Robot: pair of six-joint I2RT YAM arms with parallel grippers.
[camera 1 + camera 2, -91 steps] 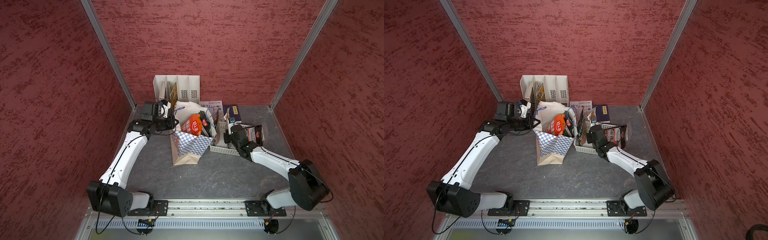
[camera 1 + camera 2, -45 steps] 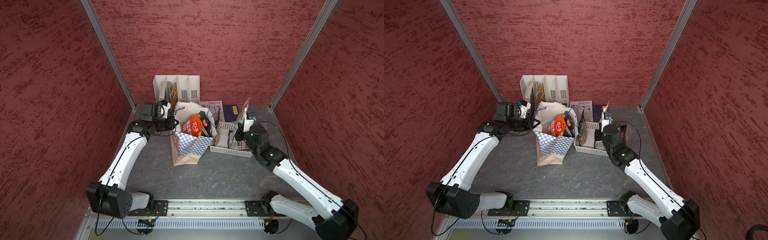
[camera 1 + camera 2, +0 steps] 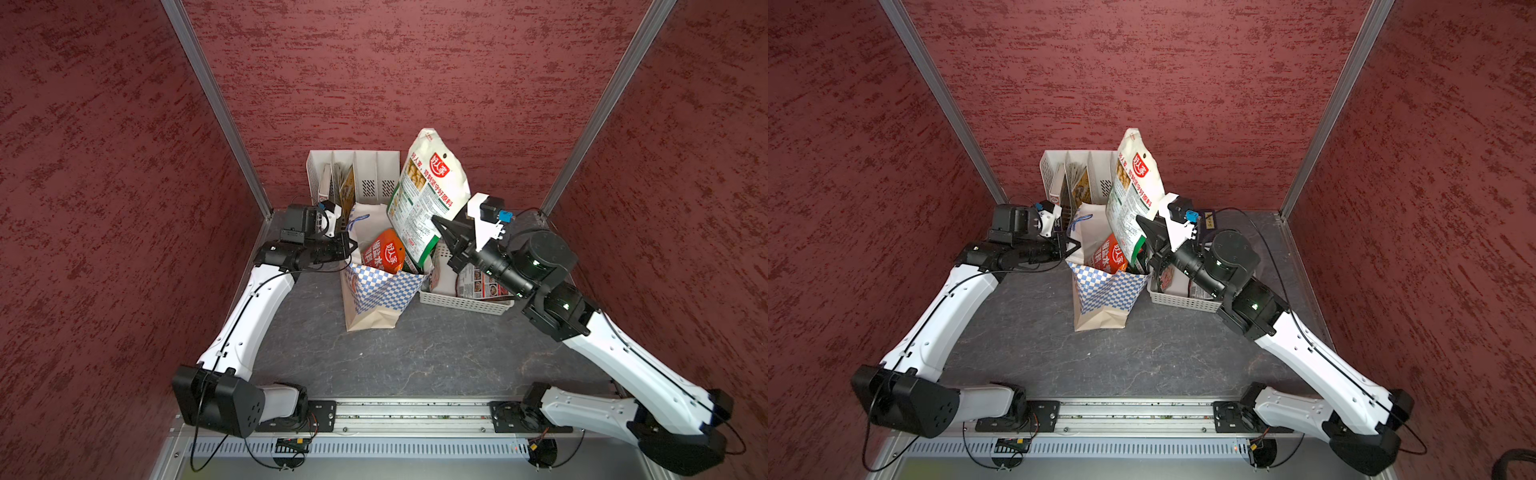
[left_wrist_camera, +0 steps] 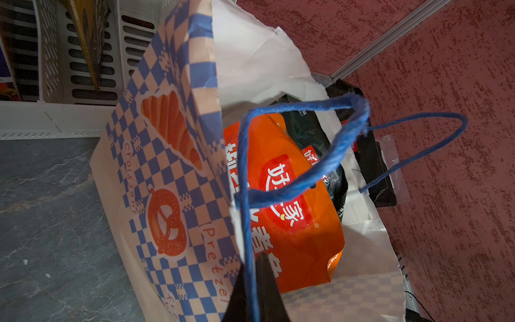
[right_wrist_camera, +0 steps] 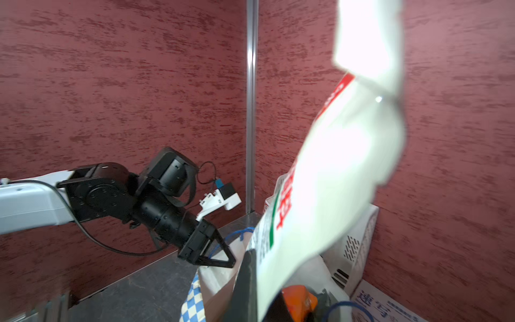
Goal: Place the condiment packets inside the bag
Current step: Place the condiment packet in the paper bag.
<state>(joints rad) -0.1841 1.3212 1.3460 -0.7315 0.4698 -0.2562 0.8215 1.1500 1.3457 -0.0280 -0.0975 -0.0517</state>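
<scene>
Swinging across from the white basket [image 3: 465, 302] since the earlier frame, the right gripper [image 3: 440, 229] is now lifting the cream packet [image 3: 428, 187] high over the bag [image 3: 378, 286], its fingers clamping the pouch's right side edge so that the long body is standing clear of the rim before descending. Opposite, the left gripper [image 4: 255, 281] is pinching the blue cord handle [image 4: 245, 195] tightly, probably keeping the mouth pulled open and the paper steady. Inside, an orange packet [image 4: 284, 200] and a black packet [image 4: 315, 133] are already resting.
</scene>
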